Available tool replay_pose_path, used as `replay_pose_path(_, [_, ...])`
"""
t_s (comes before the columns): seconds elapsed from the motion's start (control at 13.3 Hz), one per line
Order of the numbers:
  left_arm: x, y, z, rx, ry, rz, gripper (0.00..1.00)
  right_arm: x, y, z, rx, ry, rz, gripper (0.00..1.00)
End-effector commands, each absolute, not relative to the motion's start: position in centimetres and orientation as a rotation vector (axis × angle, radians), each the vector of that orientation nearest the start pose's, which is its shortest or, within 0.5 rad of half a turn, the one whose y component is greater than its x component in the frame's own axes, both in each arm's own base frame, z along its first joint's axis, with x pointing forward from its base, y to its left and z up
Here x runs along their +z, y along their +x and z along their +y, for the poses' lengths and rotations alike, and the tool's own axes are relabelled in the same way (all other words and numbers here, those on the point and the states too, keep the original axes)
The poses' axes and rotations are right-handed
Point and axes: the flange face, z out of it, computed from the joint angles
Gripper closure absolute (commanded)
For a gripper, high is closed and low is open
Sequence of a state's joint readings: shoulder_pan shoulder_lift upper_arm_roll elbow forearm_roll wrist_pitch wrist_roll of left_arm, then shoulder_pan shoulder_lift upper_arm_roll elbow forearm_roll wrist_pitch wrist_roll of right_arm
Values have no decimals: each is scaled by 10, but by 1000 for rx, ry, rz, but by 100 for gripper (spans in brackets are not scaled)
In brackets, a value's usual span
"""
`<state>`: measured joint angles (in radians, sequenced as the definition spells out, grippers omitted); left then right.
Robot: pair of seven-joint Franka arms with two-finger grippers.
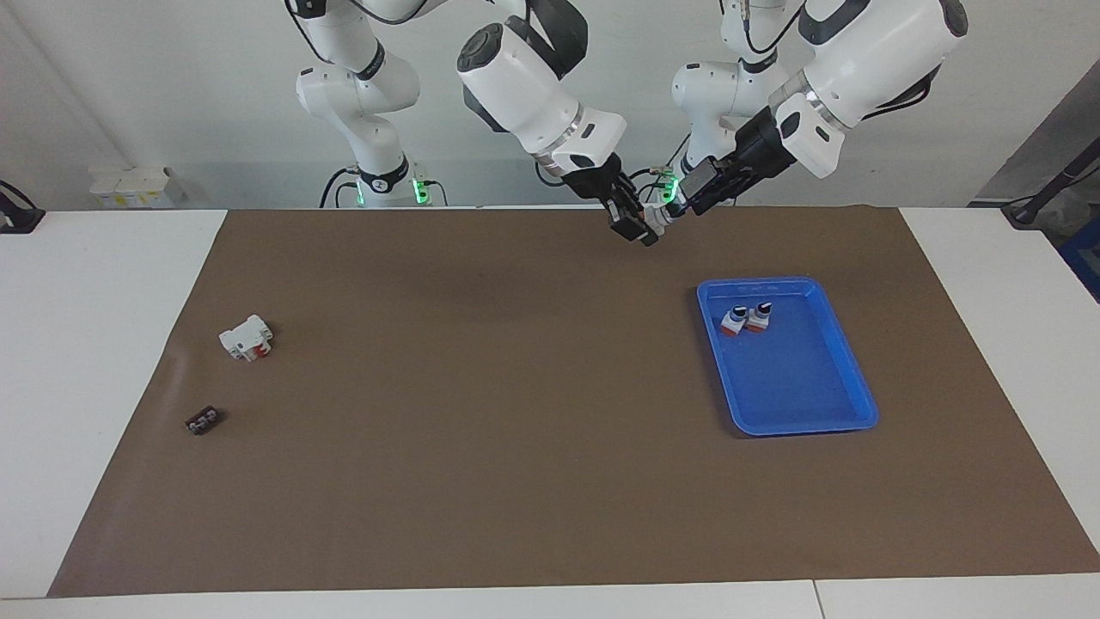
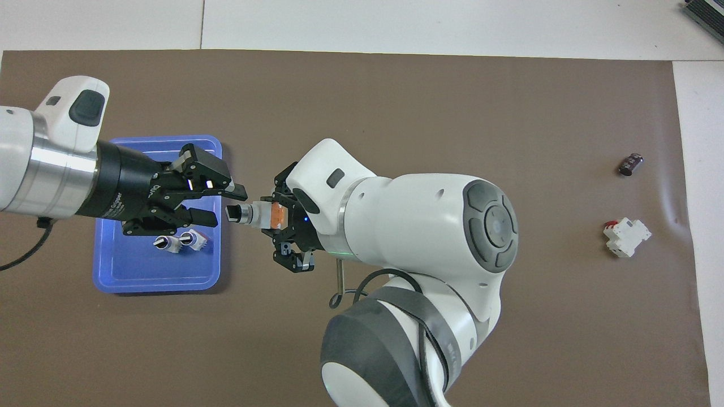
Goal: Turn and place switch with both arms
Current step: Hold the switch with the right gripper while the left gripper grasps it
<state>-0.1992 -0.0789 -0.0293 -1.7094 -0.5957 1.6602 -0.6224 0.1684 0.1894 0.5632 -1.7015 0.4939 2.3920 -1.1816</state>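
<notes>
Overhead view: switch (image 2: 257,215) is pinched at its orange end by right gripper (image 2: 283,217); left gripper (image 2: 223,204), fingers spread, is aligned on the knob. Misalignment risks a dropped switch.

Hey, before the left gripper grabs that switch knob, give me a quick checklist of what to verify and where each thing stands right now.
1. Right gripper shut on the switch, held up in the air: ok.
2. Black knob points toward the left gripper: ok.
3. Left gripper's fingers open around the knob's line: ok.
4. Left fingers actually touching the knob: cannot tell.
5. Blue tray has bare floor for placing: ok.
6. Two switches in the tray sit at its end nearer the robots: ok.
</notes>
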Motion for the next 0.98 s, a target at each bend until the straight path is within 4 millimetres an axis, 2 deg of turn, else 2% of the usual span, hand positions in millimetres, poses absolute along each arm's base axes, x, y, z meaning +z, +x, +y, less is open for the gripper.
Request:
replay_pose_path(0.0, [629, 502, -170, -319, 2472, 564, 53, 555, 497, 416, 1068, 2372, 2398, 100])
replay_pose_path(0.08, [631, 503, -168, -320, 2443, 562, 59, 556, 496, 416, 1066, 2373, 2401, 100])
replay_pose_path(0.3, [632, 502, -168, -322, 2432, 551, 60, 556, 496, 415, 1058, 2424, 2368, 100])
replay_pose_path(0.75, [618, 495, -166, -317, 2438, 527, 60, 555, 497, 414, 1038, 2519, 2304, 100])
replay_pose_path(0.9, [619, 497, -165, -297, 2424, 536, 64, 555, 496, 415, 1034, 2532, 2296, 100])
